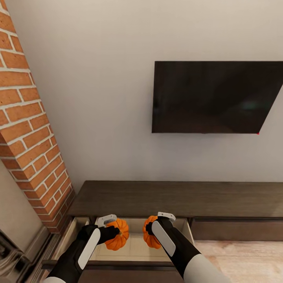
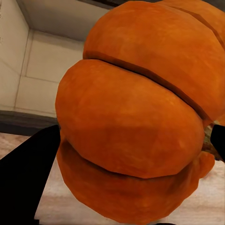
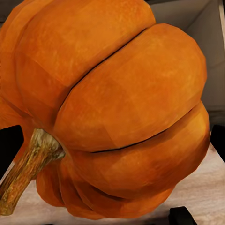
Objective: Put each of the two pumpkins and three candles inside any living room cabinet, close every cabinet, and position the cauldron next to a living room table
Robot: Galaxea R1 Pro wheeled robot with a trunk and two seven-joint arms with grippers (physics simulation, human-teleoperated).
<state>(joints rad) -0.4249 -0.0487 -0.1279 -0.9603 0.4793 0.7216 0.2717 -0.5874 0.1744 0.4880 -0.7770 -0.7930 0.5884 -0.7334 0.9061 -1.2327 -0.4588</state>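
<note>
My left gripper [image 1: 111, 230] and right gripper [image 1: 154, 228] are each clamping a pumpkin [image 1: 117, 235] [image 1: 149, 232] above the cabinet's open drawer [image 1: 135, 248] beneath them, so I am judging both are lined up for release.

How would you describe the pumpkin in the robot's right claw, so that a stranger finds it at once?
Below the wall-mounted television runs a long dark brown cabinet with one drawer pulled open. Two orange pumpkins hang above that pale drawer. The wanted pumpkin is the one nearer the television side, held by the right claw; the other pumpkin is nearer the brick column.
</note>
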